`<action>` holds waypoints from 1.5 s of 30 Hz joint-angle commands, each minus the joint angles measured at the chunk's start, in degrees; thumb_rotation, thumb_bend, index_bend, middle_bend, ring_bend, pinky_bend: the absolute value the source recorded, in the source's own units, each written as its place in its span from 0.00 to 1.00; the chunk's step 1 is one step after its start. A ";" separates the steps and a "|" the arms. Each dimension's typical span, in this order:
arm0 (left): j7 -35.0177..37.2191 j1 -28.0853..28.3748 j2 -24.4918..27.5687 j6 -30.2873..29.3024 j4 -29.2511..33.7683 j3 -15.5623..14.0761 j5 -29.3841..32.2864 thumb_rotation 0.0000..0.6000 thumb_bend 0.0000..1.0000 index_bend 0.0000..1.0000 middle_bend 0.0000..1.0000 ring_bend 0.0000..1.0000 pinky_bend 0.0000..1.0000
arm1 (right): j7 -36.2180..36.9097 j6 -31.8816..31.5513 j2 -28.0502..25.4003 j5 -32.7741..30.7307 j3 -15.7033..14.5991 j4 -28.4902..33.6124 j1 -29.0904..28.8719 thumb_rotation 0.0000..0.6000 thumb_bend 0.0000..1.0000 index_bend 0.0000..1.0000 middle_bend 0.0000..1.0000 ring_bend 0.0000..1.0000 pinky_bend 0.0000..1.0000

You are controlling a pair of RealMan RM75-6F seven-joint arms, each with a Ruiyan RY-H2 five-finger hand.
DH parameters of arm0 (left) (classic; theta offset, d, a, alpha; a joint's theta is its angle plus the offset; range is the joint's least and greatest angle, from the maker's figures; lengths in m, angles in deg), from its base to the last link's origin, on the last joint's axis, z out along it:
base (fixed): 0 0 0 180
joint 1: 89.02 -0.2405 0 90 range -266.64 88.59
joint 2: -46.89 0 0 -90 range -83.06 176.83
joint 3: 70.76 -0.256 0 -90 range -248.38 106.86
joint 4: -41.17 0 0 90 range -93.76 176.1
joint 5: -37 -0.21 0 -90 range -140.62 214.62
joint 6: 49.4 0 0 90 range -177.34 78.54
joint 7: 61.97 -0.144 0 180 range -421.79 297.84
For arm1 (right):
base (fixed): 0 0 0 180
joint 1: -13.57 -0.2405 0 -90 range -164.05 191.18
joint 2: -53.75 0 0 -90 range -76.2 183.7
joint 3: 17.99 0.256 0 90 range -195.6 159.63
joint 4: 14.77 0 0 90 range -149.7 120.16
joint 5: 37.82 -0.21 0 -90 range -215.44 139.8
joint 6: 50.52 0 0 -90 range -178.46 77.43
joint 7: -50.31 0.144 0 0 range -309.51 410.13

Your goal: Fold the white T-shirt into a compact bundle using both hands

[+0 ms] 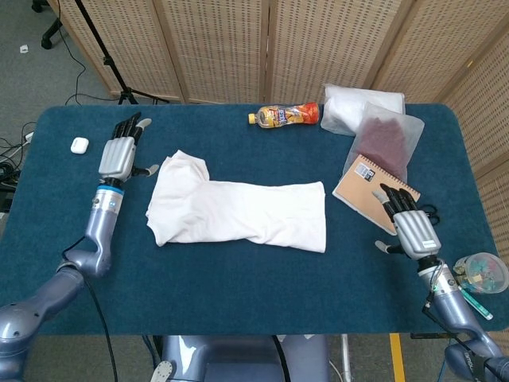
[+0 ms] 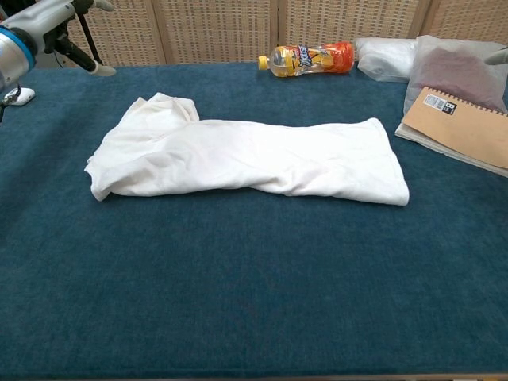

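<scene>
The white T-shirt [image 1: 238, 208] lies on the blue table [image 1: 238, 294] as a long, narrow folded strip running left to right; the chest view shows the T-shirt [image 2: 246, 159] the same way. My left hand [image 1: 119, 153] hovers just left of the shirt's left end, fingers spread and holding nothing. In the chest view the left hand's wrist [image 2: 32, 28] and fingers show, at the top left corner. My right hand [image 1: 412, 225] is to the right of the shirt, clear of it, over the edge of a notebook, fingers apart and empty.
An orange drink bottle [image 1: 285, 116] lies at the back. A spiral notebook [image 1: 367, 188], a maroon item in a clear bag [image 1: 384, 139] and a white bag [image 1: 358, 105] sit at back right. A small white case [image 1: 79, 145] lies far left. A plastic cup [image 1: 482, 273] stands at the right edge.
</scene>
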 commanded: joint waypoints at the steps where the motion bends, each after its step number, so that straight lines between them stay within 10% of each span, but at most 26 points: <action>1: -4.58 -8.99 11.65 -7.44 16.85 -2.78 -1.70 1.00 0.17 0.00 0.00 0.00 0.00 | 0.78 0.53 0.38 4.34 -2.15 -2.52 -1.61 1.00 0.10 0.00 0.00 0.00 0.00; 19: -19.46 -24.46 29.27 -17.56 48.75 -5.31 5.12 1.00 0.18 0.00 0.00 0.00 0.00 | -2.68 3.15 6.01 15.81 -6.92 -9.58 -10.08 1.00 0.13 0.08 0.00 0.00 0.00; 45: -14.16 -28.01 31.00 -17.42 50.89 -3.56 3.72 1.00 0.21 0.00 0.00 0.00 0.00 | -6.36 3.53 16.88 12.06 -5.97 -16.10 -11.50 1.00 0.26 0.30 0.01 0.00 0.00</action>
